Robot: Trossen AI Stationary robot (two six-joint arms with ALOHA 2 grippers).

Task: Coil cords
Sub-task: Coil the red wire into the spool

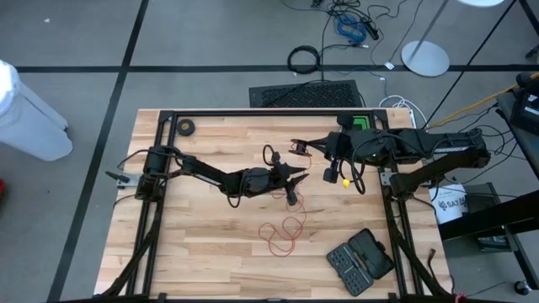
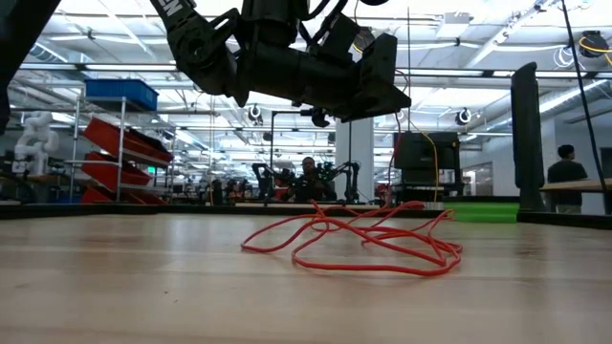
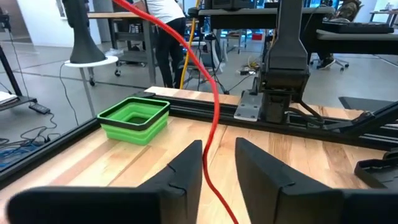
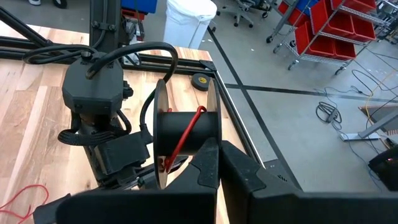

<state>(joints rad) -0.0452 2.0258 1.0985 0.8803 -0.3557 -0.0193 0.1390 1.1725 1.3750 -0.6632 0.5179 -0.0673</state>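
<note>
Most of the red cord (image 1: pixel 282 233) lies loose in a tangle on the table; barely a turn crosses the black reel (image 4: pixel 186 134), which the right gripper (image 4: pixel 217 163) pinches shut above the table's middle. The left gripper (image 3: pixel 217 163), jaws partly apart, straddles the cord's raised strand without clamping it. Winding looks barely begun. Little readable writing.

One red cord (image 1: pixel 285 233), one reel (image 4: pixel 186 134), two arms.
</note>
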